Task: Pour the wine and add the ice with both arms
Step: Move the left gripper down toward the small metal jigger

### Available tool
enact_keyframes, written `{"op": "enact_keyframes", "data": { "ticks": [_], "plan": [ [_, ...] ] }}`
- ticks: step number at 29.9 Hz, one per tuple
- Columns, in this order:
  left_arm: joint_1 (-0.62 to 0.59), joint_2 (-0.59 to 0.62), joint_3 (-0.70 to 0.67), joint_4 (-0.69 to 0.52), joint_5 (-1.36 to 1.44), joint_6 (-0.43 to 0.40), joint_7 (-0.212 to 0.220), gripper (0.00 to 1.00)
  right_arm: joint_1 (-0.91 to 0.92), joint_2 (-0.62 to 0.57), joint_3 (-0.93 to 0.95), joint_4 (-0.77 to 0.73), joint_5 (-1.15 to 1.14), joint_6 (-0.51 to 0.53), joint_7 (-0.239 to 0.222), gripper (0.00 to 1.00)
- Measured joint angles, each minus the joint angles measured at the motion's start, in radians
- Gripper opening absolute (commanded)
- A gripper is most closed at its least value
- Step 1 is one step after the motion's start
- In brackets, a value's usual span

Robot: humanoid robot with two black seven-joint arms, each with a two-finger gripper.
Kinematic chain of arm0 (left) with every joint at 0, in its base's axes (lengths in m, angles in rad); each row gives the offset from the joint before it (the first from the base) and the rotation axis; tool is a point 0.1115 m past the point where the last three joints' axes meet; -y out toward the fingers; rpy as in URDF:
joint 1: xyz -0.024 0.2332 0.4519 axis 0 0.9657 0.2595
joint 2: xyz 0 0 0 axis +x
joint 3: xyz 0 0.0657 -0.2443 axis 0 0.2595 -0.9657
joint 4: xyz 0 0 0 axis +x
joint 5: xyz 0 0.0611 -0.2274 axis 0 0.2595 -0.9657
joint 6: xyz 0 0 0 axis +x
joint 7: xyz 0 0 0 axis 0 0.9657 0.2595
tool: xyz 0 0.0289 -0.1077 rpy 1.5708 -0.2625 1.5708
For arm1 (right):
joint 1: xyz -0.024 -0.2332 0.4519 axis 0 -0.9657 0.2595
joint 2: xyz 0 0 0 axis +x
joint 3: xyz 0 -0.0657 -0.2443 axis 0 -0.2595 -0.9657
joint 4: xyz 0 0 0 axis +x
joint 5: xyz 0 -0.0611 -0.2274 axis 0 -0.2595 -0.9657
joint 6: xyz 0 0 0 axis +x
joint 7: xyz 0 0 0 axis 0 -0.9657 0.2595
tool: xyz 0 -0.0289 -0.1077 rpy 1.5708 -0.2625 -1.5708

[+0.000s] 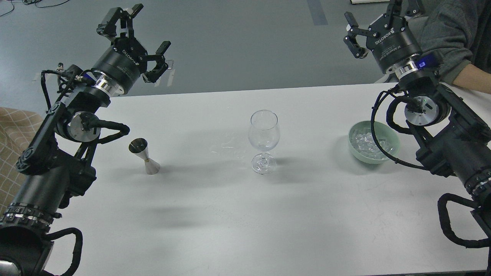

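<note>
Head view: 1 wine glass [263, 141], 1 jigger [144, 156], 1 ice bowl [395, 142].

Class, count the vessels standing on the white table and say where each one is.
3: a metal jigger on the left, a wine glass in the middle, a green bowl of ice on the right.

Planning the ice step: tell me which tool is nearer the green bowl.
Right. The right tool hangs open above and behind the green bowl, on its side of the table. The left tool, also open, is far across, beyond the wine glass.
</note>
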Motion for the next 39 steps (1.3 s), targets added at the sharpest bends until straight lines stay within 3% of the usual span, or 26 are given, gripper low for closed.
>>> {"op": "enact_keyframes", "data": {
  "ticks": [13, 20, 25, 39],
  "plan": [
    [-0.014, 0.003, -0.001, 0.007, -0.015, 0.020, -0.002, 0.99, 0.005, 0.003, 0.002, 0.001, -0.001, 0.000, 0.001, 1.00],
    [-0.045, 0.011, -0.003, 0.026, -0.166, 0.040, -0.009, 0.99, 0.007, 0.005, 0.000, 0.001, -0.002, 0.000, 0.001, 1.00],
    [-0.078, 0.012, 0.004, 0.046, -0.224, 0.087, 0.003, 0.99, 0.010, 0.005, 0.000, 0.001, -0.002, 0.000, 0.001, 1.00],
    [-0.066, 0.017, 0.014, 0.039, -0.219, 0.086, 0.025, 0.99, 0.014, -0.002, -0.001, 0.002, -0.002, 0.000, 0.001, 1.00]
  ]
}}
